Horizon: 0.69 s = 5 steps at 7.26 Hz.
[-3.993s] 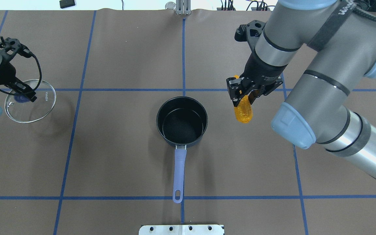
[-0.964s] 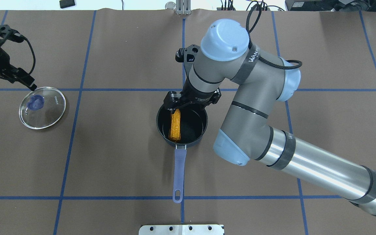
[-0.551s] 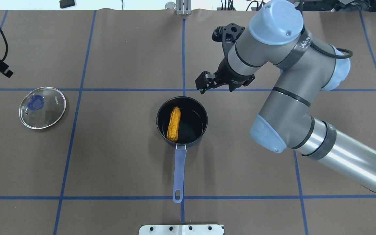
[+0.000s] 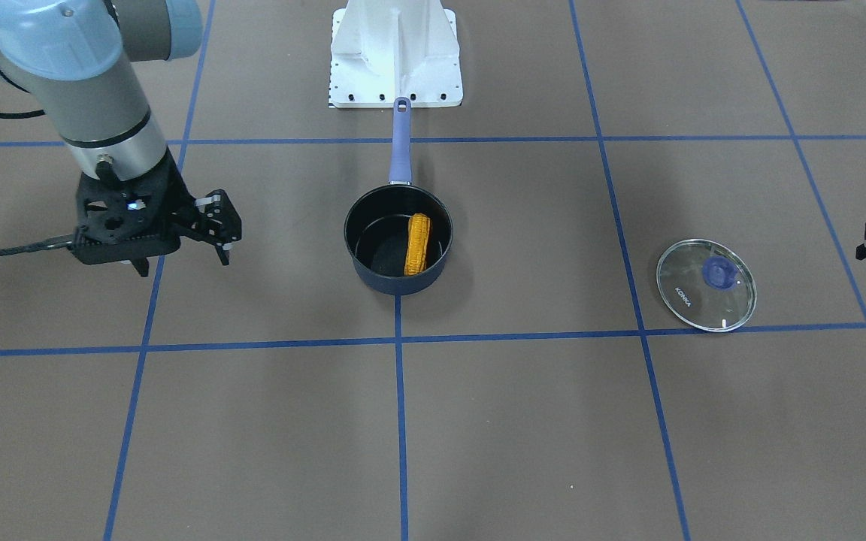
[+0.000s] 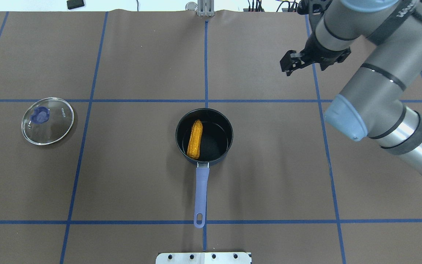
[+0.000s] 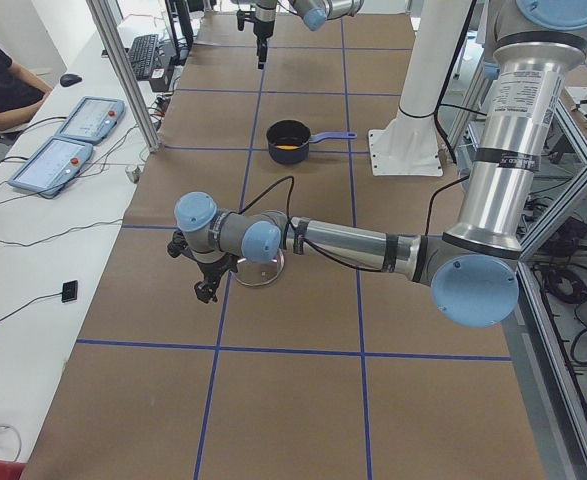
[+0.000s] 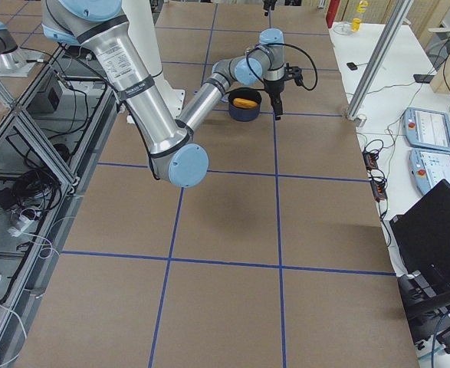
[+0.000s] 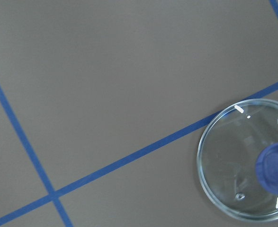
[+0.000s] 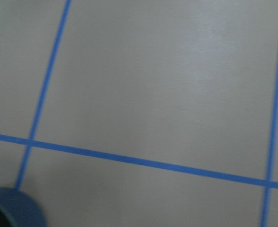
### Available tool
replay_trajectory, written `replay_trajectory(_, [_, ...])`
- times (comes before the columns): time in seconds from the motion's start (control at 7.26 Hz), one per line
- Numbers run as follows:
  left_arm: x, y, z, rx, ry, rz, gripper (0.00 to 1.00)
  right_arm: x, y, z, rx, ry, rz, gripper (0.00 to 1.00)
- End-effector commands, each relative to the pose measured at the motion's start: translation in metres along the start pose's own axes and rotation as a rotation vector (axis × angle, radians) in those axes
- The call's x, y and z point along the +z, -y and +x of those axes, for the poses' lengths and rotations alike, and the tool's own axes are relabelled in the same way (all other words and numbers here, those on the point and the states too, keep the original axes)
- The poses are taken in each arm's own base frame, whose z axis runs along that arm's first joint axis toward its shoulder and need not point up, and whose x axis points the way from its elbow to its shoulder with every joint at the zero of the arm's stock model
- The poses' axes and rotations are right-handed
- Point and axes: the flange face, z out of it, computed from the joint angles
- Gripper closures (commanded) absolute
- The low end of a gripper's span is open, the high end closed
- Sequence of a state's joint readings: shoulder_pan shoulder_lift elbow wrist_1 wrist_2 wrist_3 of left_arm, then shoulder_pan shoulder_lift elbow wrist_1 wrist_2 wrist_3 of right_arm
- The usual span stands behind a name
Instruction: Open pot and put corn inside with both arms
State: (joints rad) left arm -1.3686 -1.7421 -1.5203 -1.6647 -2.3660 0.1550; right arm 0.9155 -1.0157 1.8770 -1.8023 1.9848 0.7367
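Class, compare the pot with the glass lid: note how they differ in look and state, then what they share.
The pot is dark and deep, with a long handle; the lid is clear, flat glass with a knob. The pot holds the corn; the lid holds nothing. Both are round with blue grips.

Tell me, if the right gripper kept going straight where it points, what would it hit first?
Probably just the bare table: the right gripper points down, jaws open, off to the side of the pot, and its wrist view shows mostly that surface and blue tape ahead. Exact tilt is unclear.
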Motion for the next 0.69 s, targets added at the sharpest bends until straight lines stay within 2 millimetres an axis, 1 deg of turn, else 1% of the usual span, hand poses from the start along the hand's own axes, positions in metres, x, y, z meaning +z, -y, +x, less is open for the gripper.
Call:
replay_trajectory(0.0, [0.002, -0.024, -0.020, -0.042, 0.005, -0.012, 0.00, -0.015, 0.000, 0.082, 0.094, -0.092, -0.063, 0.00])
replay_trajectory(0.14, [0.006, -0.035, -0.028, -0.057, 0.006, -0.022, 0.00, -0.018, 0.010, 0.127, 0.036, -0.080, -0.115, 0.00])
replay_trajectory(0.28, [0.003, -0.040, -0.034, -0.069, 0.008, -0.017, 0.00, -0.030, 0.024, 0.186, -0.013, -0.052, -0.166, 0.00])
replay_trajectory(0.41, [0.005, -0.046, -0.037, -0.079, 0.003, -0.021, 0.00, -0.038, 0.019, 0.229, -0.009, -0.039, -0.190, 0.00])
replay_trajectory(0.55, [-0.003, -0.052, -0.050, -0.094, 0.008, -0.008, 0.00, -0.035, 0.008, 0.254, 0.033, 0.005, -0.212, 0.00])
